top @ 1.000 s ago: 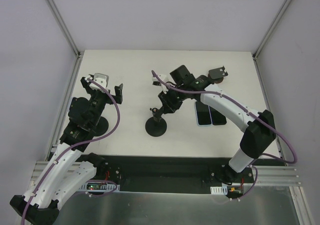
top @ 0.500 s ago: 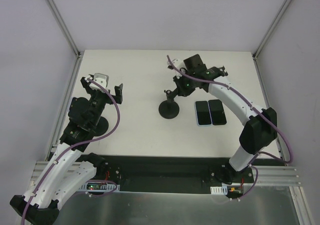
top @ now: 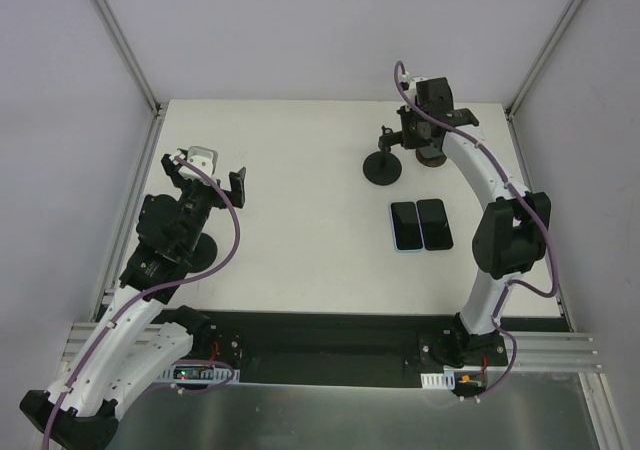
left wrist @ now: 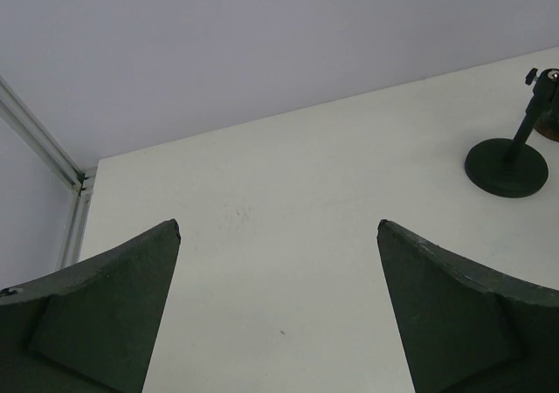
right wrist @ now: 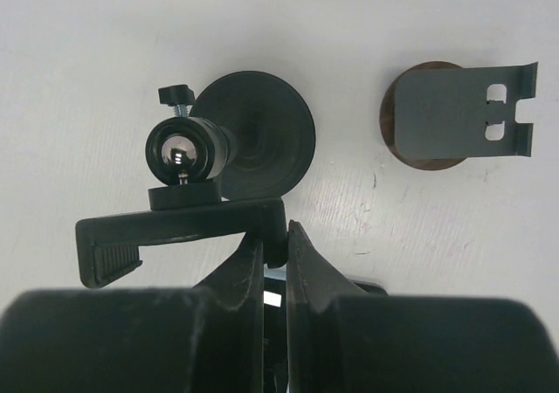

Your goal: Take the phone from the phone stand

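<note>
The black phone stand [top: 383,169] has a round base, a ball joint and a clamp arm, and it stands at the back right of the table. It holds no phone. My right gripper [top: 413,136] is shut on the end of the clamp arm [right wrist: 179,235], with the round base [right wrist: 258,140] below it. Two phones lie flat side by side on the table: one with a blue rim [top: 405,227] and a black one [top: 433,224]. My left gripper [top: 208,182] is open and empty over the left side, far from them. The stand also shows far right in the left wrist view [left wrist: 508,162].
A second holder, a brown disc with a grey metal plate [right wrist: 457,115], sits just right of the stand [top: 432,155]. A black round base [top: 196,252] lies under the left arm. The enclosure walls and frame posts [top: 125,45] close in the table's back and sides.
My right gripper has carried the phone stand from the table's middle to the back right, near the brown disc holder. The two phones and the left arm have not moved.
</note>
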### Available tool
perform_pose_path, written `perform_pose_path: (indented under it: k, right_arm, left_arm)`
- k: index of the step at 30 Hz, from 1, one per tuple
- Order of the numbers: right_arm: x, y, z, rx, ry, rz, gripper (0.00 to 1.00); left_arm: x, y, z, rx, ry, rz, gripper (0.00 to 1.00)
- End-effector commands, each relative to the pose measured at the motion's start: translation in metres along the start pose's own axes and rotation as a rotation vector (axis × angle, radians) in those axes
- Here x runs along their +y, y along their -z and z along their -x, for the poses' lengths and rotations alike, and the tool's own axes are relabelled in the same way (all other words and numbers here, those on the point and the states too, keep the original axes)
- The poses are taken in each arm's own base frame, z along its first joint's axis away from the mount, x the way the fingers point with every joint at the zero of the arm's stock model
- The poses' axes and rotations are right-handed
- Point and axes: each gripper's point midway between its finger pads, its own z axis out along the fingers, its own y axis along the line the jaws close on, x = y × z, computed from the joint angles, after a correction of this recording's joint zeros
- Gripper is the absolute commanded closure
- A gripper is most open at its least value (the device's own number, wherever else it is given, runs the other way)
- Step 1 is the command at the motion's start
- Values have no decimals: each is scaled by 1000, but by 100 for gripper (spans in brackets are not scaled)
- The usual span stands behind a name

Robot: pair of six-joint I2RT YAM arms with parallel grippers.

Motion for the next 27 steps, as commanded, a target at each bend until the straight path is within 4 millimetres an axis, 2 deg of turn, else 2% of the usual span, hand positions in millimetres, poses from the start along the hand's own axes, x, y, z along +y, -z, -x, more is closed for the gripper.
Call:
perform_pose_path:
  k: [1, 9, 17, 20, 21, 24, 27]
  right_arm:
    - [-30, 7, 51, -169, -117, -93, 99]
    - [-66, -12, 52, -179, -212, -171, 99]
    - [-75, -16, 64, -201, -253, -164, 98]
    - [-74, -17, 65, -203, -256, -144, 83]
    - [-71, -17, 64, -200, -260, -128, 70]
    - [-68, -12, 63, -198, -265, -105, 49]
    - [-65, 3, 64, -217, -271, -94, 36]
  left_arm:
    - [2, -1, 10, -45, 1, 8, 5]
    - [2, -1, 9, -43, -1, 9, 5]
    - [2, -2, 9, -42, 1, 11, 6]
    - [2, -1, 9, -43, -1, 11, 6]
    - [3, -1, 11, -46, 0, 11, 6]
    - [3, 0, 11, -49, -1, 15, 6]
    - [4, 1, 12, -50, -2, 17, 6]
